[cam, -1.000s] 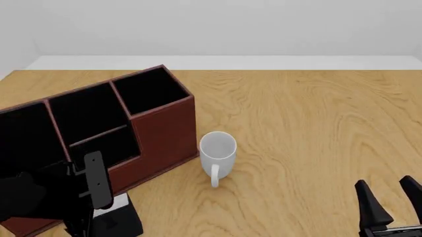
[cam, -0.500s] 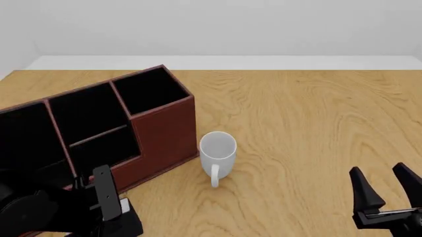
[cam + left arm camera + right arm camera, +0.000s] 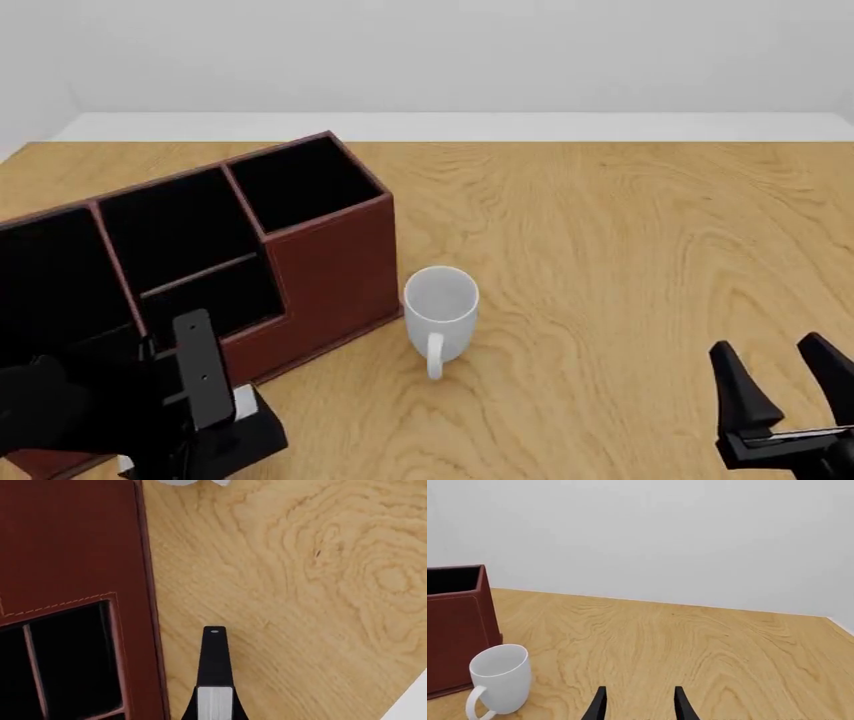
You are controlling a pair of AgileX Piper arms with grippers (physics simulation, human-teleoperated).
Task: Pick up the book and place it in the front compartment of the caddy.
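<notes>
The black book [image 3: 254, 440] with white page edges hangs tilted in my left gripper [image 3: 211, 402], just above the table at the near left, right in front of the caddy's low front wall. In the left wrist view one finger [image 3: 215, 655] lies over the book's white page edge [image 3: 215, 704], next to the caddy [image 3: 73, 545]. The reddish-brown caddy [image 3: 327, 270] stands at the left with black-lined stepped compartments. It also shows in the right wrist view [image 3: 457, 625]. My right gripper [image 3: 781, 400] is open and empty at the near right; it also shows in the right wrist view [image 3: 639, 707].
A white mug [image 3: 441, 310] stands just right of the caddy, handle toward me; it also shows in the right wrist view [image 3: 500, 677]. The wooden table [image 3: 627, 250] stretches to the right and back. A white wall lies behind it.
My left gripper dipped down onto the book half a second ago and has now risen again with the book tilted in it. The right gripper has barely moved.
</notes>
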